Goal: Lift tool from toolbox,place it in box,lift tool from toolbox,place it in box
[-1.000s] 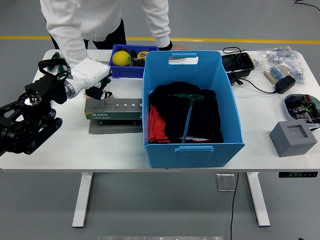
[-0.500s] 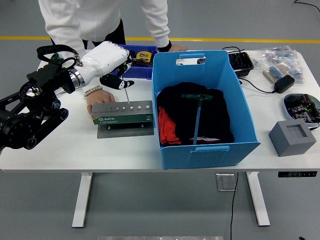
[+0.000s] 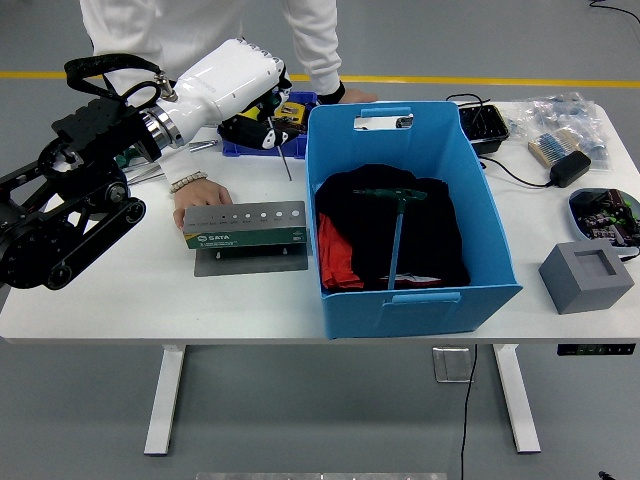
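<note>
Tool: a thin T-handle tool [image 3: 281, 157] held in the air, tilted, its shaft slanting down to the right, above the table between the toolbox and the blue box; another T-handle tool [image 3: 395, 232] lies inside the blue box on dark cloth
Left arm: black, comes in from the left over the table's left part; its white-shelled left hand [image 3: 250, 115] is raised, dark fingers [image 3: 262, 132] closed around the held tool's handle
Person's hand: a hand [image 3: 200, 206] lies flat on the table, touching the toolbox's left end; a beaded band at the wrist; the other hand rests at the far edge
Toolbox: green and grey holder [image 3: 246, 226] with a row of holes on top, standing on a grey plate left of the blue box
Small blue tray: at the far edge [image 3: 240, 148], partly hidden behind the robot's hand
Blue box: large open bin [image 3: 410, 290] at the table's middle, holding black and red cloth
Table: white [image 3: 150, 290]; a grey block [image 3: 586, 272] near the right edge; cables and a black adapter behind it
</note>
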Action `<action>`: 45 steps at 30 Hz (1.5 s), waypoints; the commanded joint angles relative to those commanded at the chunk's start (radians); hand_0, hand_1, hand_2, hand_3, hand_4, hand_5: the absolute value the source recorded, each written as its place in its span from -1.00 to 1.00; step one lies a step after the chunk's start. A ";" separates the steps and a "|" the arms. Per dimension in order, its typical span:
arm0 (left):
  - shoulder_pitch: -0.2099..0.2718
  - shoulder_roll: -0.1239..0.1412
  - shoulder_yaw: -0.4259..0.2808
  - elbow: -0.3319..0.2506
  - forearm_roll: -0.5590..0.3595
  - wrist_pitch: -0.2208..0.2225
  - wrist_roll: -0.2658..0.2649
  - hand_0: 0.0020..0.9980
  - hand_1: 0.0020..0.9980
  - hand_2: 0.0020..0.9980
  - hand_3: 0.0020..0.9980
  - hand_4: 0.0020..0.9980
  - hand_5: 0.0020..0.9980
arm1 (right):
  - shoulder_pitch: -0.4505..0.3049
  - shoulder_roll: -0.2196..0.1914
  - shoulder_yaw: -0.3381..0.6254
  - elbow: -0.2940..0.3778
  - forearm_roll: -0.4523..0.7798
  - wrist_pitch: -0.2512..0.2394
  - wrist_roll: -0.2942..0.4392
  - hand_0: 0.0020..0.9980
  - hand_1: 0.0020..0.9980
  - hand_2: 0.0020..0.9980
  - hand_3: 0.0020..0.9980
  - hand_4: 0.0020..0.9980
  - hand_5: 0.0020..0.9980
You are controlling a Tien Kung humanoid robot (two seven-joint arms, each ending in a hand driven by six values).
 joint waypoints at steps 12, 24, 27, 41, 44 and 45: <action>-0.061 -0.195 0.141 0.063 -0.123 0.028 -0.015 -0.82 -1.00 -0.97 -0.87 0.55 -0.53 | 0.005 0.001 0.008 0.002 -0.016 0.000 -0.006 0.35 0.34 0.45 0.15 0.55 0.43; -0.071 -0.316 0.203 0.197 -0.128 0.003 -0.024 -0.34 -0.40 -0.23 -0.05 0.72 -0.26 | 0.022 -0.005 0.003 0.005 -0.013 -0.002 -0.004 0.35 0.34 0.45 0.15 0.55 0.43; -0.076 -0.327 0.215 0.218 -0.127 0.004 -0.027 -0.34 -0.40 -0.23 -0.05 0.72 -0.26 | 0.021 -0.006 0.002 0.006 -0.012 -0.002 -0.003 0.35 0.34 0.45 0.15 0.55 0.43; -0.069 -0.335 0.218 0.261 -0.104 -0.061 0.034 0.43 0.45 0.63 0.38 0.87 -0.01 | 0.012 -0.007 0.011 0.007 -0.032 0.001 -0.007 0.35 0.33 0.45 0.15 0.55 0.43; -0.059 -0.329 0.205 0.248 -0.099 -0.067 0.045 0.43 0.45 0.63 0.38 0.87 -0.01 | 0.008 -0.006 0.015 0.006 -0.038 0.001 -0.009 0.35 0.33 0.45 0.15 0.55 0.43; -0.055 -0.326 0.197 0.241 -0.098 -0.066 0.045 0.43 0.45 0.63 0.38 0.87 -0.01 | 0.007 -0.005 0.016 0.006 -0.039 0.001 -0.009 0.35 0.33 0.45 0.15 0.55 0.43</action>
